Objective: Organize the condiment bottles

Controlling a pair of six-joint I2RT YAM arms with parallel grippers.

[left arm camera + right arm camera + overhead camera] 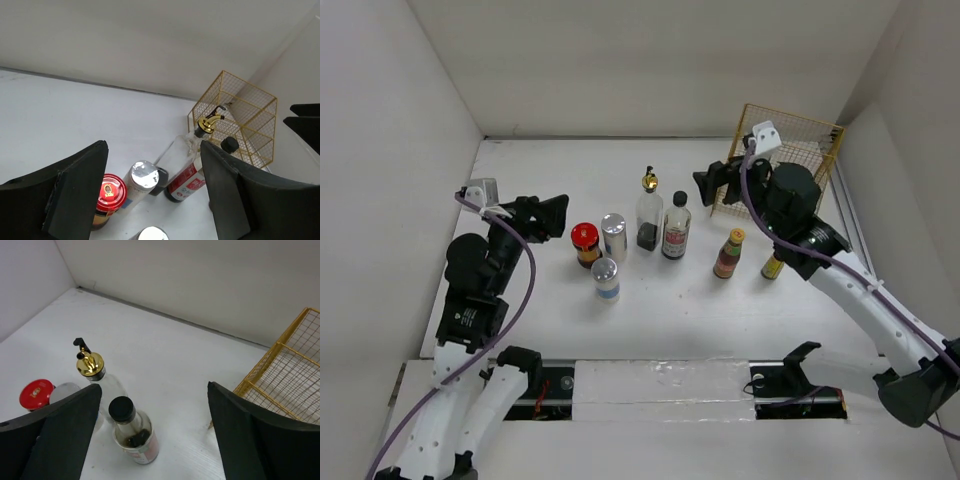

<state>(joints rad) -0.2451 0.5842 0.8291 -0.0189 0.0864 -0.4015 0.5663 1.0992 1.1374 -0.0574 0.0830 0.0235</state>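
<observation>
The condiment bottles stand mid-table: a red-lidded jar [585,243], two silver-capped shakers [614,236] [606,279], a clear bottle with a gold pourer [649,215], a black-capped clear bottle [676,228], a yellow-capped red bottle [729,254] and a small yellow bottle [773,266] partly under the right arm. My left gripper [557,215] is open and empty, left of the jar [110,192]. My right gripper [715,182] is open and empty, above and right of the black-capped bottle [132,432]; the gold-pourer bottle [91,365] stands left of it.
A yellow wire basket [790,150] stands at the back right corner, just behind my right wrist; it also shows in the left wrist view [250,115] and the right wrist view [290,385]. White walls close the table on three sides.
</observation>
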